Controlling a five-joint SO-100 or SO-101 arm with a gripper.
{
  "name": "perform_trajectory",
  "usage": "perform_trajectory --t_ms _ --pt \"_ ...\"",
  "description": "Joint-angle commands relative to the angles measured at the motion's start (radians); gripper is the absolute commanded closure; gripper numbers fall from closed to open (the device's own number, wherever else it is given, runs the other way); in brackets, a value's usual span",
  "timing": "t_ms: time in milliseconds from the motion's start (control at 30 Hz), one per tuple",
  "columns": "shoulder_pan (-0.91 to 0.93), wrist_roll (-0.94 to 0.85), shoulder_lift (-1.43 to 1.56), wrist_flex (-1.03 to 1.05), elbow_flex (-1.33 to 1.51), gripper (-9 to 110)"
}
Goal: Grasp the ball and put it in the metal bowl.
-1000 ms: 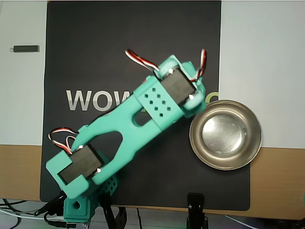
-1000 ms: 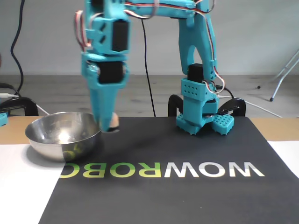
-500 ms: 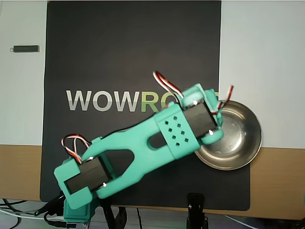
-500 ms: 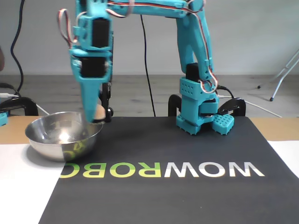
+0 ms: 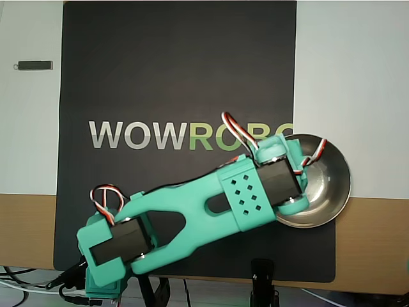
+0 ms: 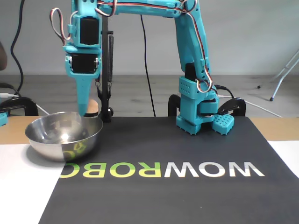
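My bench (image 6: 14, 186) carries a black mat (image 5: 179, 64) reading "WOWROBO" (in the overhead view my arm hides the last letter). The bowl (image 6: 63, 135) sits at the mat's edge, left in the fixed view. My hand (image 6: 88, 112) hangs over its rim, clenched on the ball (image 6: 93, 107).

Shiny, mirror-like steel bowl (image 6: 63, 140); matt black mat (image 5: 160, 70); smooth teal plastic arm (image 5: 192, 208); smooth tan ball (image 6: 92, 106).
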Motion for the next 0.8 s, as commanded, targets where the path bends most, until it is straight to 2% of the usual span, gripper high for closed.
perform_trajectory --t_ms 0,300,767 --pt "0.017 0.002 -0.037 0.003 -0.095 74" --pt "0.054 0.051 -0.21 0.002 -0.272 74" --pt "0.046 0.785 -0.27 0.002 -0.324 73"
